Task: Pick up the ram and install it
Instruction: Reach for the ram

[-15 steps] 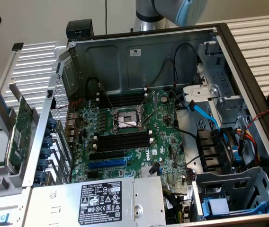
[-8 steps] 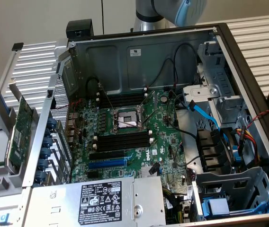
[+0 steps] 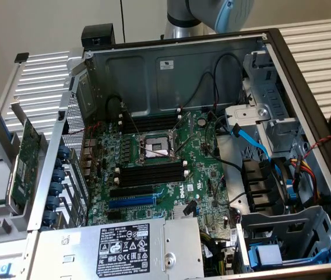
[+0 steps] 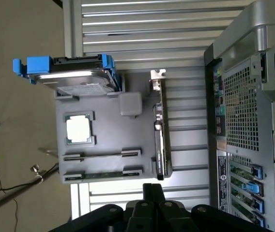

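Inspection from the remote station. The gripper (image 4: 153, 187) has its jaws pressed together and pinches nothing. In the wrist view its tips appear over the tray (image 4: 103, 137) corner where the ram's holder meets the card (image 4: 160, 140). I cannot tell how high above that corner it hangs.

The ram (image 4: 103, 175) is not yet picked up. It rests on edge in the outer of two slotted holders, along the tray edge farthest from the drive (image 4: 74, 79). The inner holder (image 4: 101, 155) runs parallel, just beside it. The CPU (image 4: 78, 129) lies flat between the drive and the holders. The card stands upright along the tray edge nearest the case (image 4: 244, 96).

In the exterior view the case lies open with the board (image 3: 171, 192) exposed. Its black slots (image 3: 151, 173), with white end clips, flank the processor socket (image 3: 154, 149). The arm (image 3: 212, 14) shows beyond the case's far wall.
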Robot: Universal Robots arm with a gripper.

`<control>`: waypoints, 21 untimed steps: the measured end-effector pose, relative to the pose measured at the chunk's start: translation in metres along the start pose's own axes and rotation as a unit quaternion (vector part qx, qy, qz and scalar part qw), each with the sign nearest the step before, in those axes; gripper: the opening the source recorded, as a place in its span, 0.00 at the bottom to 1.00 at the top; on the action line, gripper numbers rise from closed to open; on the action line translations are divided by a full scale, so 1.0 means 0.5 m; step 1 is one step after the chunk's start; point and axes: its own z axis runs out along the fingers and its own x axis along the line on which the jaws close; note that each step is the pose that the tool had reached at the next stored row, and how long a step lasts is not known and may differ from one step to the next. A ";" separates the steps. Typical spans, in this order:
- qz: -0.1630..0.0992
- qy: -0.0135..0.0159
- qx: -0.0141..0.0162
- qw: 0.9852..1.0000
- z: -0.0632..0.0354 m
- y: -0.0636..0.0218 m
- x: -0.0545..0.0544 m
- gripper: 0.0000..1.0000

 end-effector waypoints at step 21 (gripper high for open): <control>0.000 0.000 0.000 1.000 0.000 -0.017 0.061 0.11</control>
